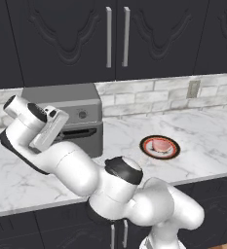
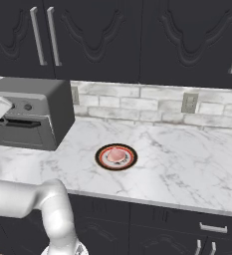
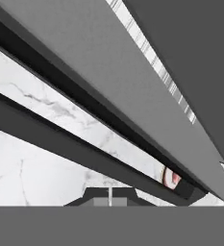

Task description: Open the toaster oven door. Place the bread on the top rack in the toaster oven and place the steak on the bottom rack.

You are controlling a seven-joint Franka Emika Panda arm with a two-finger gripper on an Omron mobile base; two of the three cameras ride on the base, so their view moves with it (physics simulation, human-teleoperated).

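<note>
We see the grey oven [image 2: 35, 112] on the counter [image 2: 177, 159], door [image 2: 23, 133] barely ajar, pincer [image 3: 110, 192] closed at its black handle [image 3: 75, 149], grip unclear, steak [image 2: 117, 155] plated

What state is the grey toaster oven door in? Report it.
Shut, or nearly: the grey metal toaster oven door stands upright against the oven front, its black bar handle at the top.

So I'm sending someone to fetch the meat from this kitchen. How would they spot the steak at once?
Start at the grey toaster oven on the marble counter and look to its right, toward the counter's front. There sits a round red-rimmed plate, alone on the marble. The steak is the pinkish piece lying on it.
</note>
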